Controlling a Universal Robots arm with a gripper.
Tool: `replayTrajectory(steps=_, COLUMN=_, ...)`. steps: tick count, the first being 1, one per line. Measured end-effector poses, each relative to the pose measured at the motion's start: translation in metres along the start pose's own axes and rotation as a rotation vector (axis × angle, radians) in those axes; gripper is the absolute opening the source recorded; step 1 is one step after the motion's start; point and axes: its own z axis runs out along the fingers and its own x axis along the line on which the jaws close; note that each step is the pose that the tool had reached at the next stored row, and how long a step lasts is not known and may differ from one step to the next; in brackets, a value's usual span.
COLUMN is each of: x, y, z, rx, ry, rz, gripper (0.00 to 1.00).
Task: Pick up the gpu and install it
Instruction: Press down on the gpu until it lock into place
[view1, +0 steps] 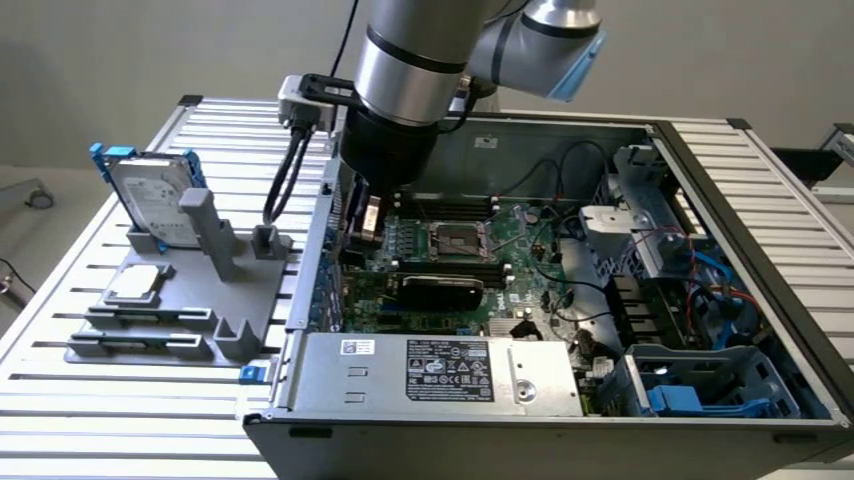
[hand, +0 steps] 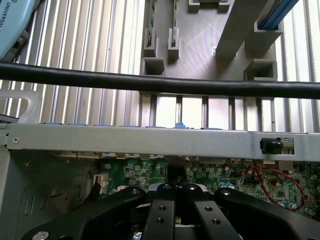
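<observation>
The gpu (view1: 441, 290) shows its glossy black cover on the green motherboard (view1: 514, 300) inside the open computer case, just in front of the CPU socket (view1: 454, 238). My gripper (view1: 363, 235) reaches down into the case beside the wall on the exterior view's left, a short way from the card's end. In the wrist view the black fingers (hand: 160, 210) stand close together with only a narrow slit, and I see nothing held between them. The gripper (hand: 176, 187) hovers over the board's edge by the metal case wall (hand: 150, 140). The card's bracket is hidden.
A silver hard drive with a blue frame (view1: 150, 190) stands on a grey fixture (view1: 174, 300) outside the case. The power supply (view1: 434, 370) fills the near side. A black cable (hand: 160, 85) crosses the wrist view. Drive cages and wiring (view1: 667, 300) crowd the exterior view's right.
</observation>
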Motion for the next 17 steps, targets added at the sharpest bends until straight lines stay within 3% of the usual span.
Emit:
replayTrajectory(steps=9, x=-0.0003, y=0.0000, z=0.0000, rx=-0.0014, ry=-0.0008, rz=0.003, gripper=0.11)
replayTrajectory(steps=17, x=-0.0020, y=0.0000, z=-0.0001, rx=-0.0107, ry=-0.0026, rz=0.007, gripper=0.11)
